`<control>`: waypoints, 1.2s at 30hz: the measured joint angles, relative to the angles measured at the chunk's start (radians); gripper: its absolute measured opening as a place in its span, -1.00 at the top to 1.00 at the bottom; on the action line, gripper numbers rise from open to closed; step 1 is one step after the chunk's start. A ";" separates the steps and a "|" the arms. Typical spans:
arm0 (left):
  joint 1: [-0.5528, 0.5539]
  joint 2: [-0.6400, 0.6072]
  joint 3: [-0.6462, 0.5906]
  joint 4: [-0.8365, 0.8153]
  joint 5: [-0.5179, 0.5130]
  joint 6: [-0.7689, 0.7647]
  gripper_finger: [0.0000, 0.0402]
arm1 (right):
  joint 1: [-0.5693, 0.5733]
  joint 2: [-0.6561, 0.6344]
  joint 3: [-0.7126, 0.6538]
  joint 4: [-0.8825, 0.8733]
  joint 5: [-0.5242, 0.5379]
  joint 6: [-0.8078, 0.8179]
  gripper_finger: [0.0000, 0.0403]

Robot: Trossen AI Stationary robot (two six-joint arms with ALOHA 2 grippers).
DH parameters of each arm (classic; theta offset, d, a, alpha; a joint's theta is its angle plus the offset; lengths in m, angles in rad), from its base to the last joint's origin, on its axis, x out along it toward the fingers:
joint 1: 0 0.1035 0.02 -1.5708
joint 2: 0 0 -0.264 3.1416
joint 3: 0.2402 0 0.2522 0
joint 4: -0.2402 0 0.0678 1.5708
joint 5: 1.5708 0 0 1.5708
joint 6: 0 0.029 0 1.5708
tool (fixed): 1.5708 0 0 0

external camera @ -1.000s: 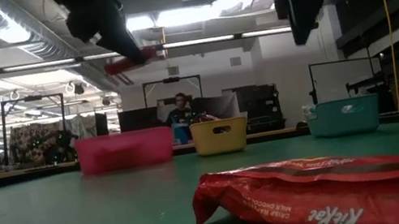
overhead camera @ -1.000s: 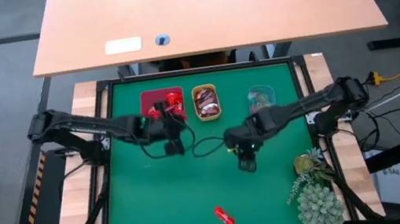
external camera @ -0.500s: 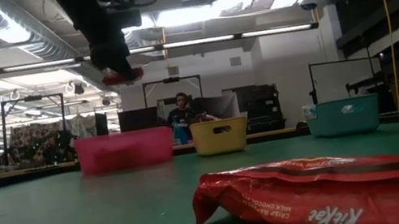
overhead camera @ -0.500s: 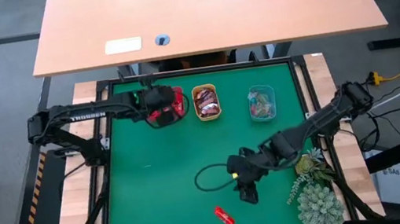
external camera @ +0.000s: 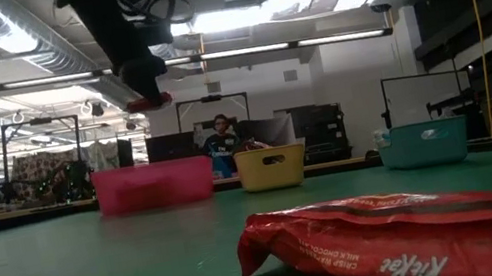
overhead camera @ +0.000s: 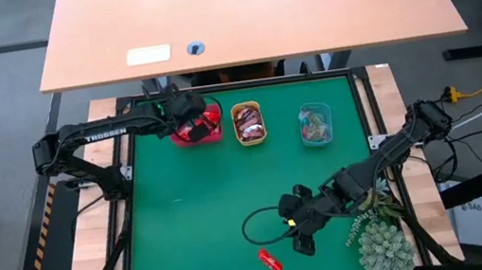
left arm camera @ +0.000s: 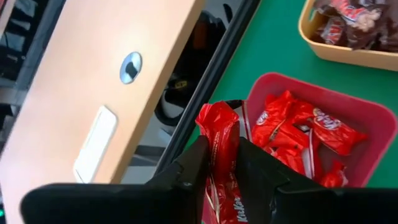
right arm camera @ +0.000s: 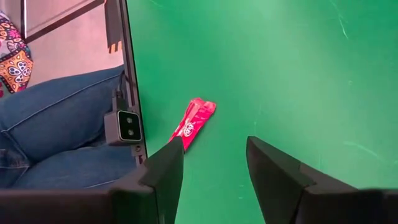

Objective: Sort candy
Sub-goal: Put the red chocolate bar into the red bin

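Candy on mat: one red-wrapped candy point(overhead camera: 269, 261) is seen lying alone on the green mat point(overhead camera: 197, 228) near its front edge, at about 6 o'clock from the mat's centre; in the low view it fills the foreground point(external camera: 411, 241).
Right gripper: the right gripper point(overhead camera: 301, 239) is raised over the mat, just at 1 o'clock of that loose candy and apart from it; its fingers point(right arm camera: 163, 171) are spread with nothing between them, and the candy point(right arm camera: 193, 122) is seen ahead of them in the right wrist view.
Plant: a spiky green artificial plant point(overhead camera: 378, 229) is set at the mat's front right corner, at 3 o'clock of the right gripper.
Teal tray: a teal tray point(overhead camera: 315, 125) is placed at the back, at 2 o'clock from the mat's centre, with mixed candy inside.
Yellow tray: a yellow tray point(overhead camera: 248, 122) is placed at 12 o'clock, filled with dark brown wrapped candy point(left arm camera: 354, 25).
Red tray: a red tray point(left arm camera: 348, 109) is placed at 11 o'clock, holding several red candies point(left arm camera: 298, 127).
Left gripper: the left gripper point(overhead camera: 188, 116) is raised over the red tray's outer side; its fingers point(left arm camera: 193, 165) are clamped on a red candy point(left arm camera: 219, 140), seen hanging above the tray in the low view point(external camera: 148, 101).
Background: a person is seated far behind the trays.
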 joint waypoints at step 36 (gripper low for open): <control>0.021 0.000 0.000 -0.025 0.328 -0.225 0.18 | 0.000 0.000 0.000 -0.021 -0.002 -0.004 0.13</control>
